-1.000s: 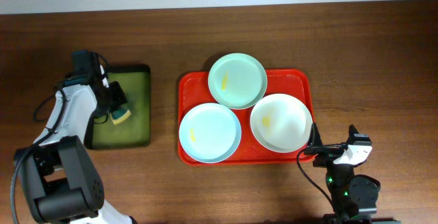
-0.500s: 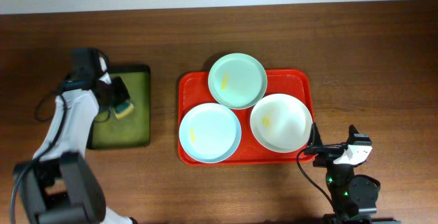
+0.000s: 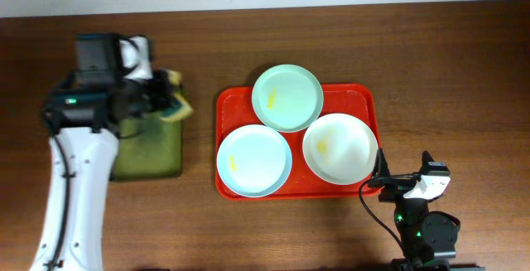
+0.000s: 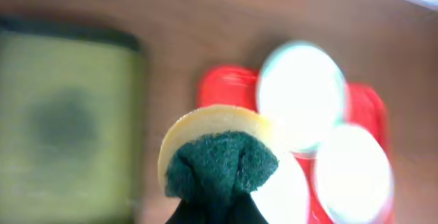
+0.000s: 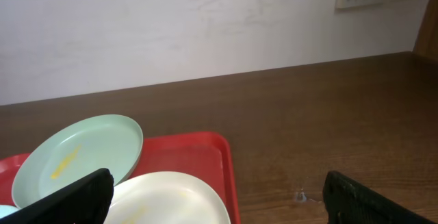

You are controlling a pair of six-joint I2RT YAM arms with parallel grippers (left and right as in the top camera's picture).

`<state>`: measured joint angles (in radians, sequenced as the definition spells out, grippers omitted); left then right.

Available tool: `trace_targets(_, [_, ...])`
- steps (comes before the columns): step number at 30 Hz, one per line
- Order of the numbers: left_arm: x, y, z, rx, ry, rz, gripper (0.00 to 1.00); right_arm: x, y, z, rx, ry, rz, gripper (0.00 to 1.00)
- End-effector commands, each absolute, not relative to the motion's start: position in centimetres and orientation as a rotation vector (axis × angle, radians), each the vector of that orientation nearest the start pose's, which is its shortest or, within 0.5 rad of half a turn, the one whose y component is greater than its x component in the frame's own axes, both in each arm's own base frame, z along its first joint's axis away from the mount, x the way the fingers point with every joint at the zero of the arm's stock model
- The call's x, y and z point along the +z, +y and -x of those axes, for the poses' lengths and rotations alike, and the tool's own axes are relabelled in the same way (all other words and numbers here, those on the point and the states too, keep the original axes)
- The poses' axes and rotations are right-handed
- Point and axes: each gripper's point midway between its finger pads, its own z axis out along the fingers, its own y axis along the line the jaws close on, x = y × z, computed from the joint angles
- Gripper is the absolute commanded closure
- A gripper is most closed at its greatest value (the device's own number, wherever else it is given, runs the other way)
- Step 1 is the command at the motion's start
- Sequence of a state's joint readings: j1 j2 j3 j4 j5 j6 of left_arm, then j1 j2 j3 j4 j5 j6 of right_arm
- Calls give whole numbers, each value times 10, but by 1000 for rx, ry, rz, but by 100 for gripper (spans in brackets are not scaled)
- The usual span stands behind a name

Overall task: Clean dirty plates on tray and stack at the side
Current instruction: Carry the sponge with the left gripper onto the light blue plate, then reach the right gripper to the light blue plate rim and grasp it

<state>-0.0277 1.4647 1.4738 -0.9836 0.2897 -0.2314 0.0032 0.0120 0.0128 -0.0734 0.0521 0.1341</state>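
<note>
Over the olive tray (image 3: 141,151), at its edge toward the red tray (image 3: 363,97), my left gripper (image 3: 156,97) is clamped on the sponge (image 3: 176,103).

On the red tray sit the green plate (image 3: 287,97), blue plate (image 3: 253,160) and white plate (image 3: 338,147), all yellow-smeared. I judge them rigid, light and slick, best held at the rim.

My right gripper (image 5: 219,196) stands parted and empty.

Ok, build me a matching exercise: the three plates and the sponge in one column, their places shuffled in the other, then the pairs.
1 green plate
2 blue plate
3 white plate
4 sponge

A held in the left pincer
B red tray, near right part
C overhanging the tray's far rim
D tray, near left part

Pairs: 1-C, 2-D, 3-B, 4-A
</note>
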Motion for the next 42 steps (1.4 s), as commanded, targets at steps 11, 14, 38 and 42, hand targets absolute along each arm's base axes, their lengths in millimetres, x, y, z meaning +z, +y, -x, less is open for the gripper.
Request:
trace_targets(11, [75, -225, -273, -560, 2949, -147, 100, 156, -10, -246, 55, 1642, -155, 1])
trace_targets(14, [49, -233, -279, -472, 2895, -141, 100, 156, -10, -246, 55, 1642, -155, 1])
trace_targets(38, [76, -212, -321, -308, 2725, 44, 41, 156, -10, -246, 55, 1642, -155, 1])
trace_targets(42, [109, -197, -322, -335, 2665, 70, 6, 156, -10, -246, 55, 1642, -155, 1])
